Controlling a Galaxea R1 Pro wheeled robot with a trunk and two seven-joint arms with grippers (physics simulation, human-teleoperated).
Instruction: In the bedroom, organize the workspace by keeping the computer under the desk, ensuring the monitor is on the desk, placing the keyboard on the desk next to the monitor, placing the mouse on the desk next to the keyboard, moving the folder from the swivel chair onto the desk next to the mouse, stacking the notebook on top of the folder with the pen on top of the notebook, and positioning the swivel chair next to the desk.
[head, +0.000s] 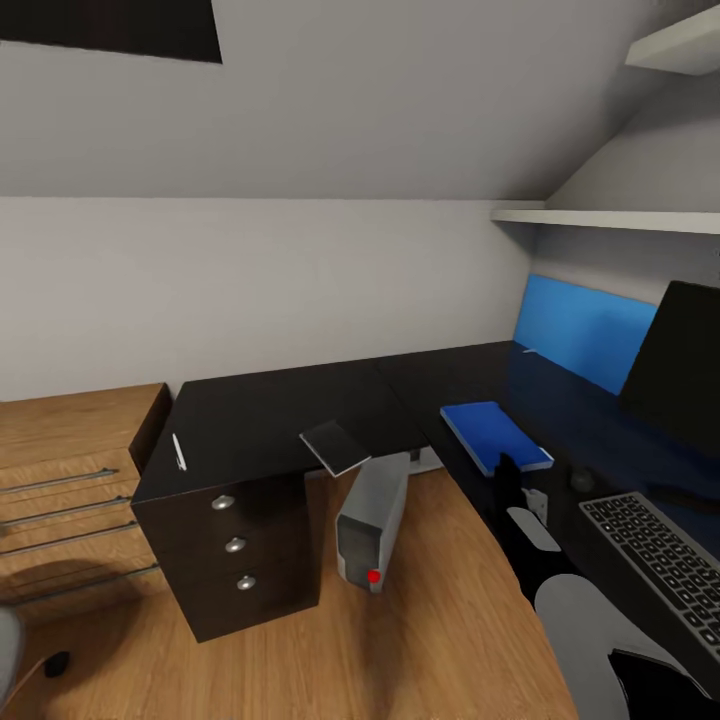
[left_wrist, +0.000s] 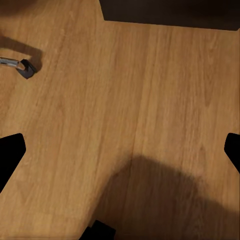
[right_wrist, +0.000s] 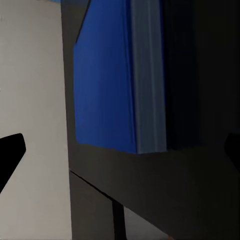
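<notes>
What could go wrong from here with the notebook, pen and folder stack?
1. The notebook overhangs the desk edge above the computer; a clumsy grasp could tip it onto the floor.
2. The pen is thin and lies near the desk's left edge; it could roll off when pinched.
3. The right gripper hovers close to the folder, which sits near the desk edge; a bump could shove it off.

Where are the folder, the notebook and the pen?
folder (head: 494, 434), head view, middle of its blue cover.
notebook (head: 335, 446), head view, middle of its grey cover, at the desk edge.
pen (head: 179, 451), head view, mid-shaft.
</notes>
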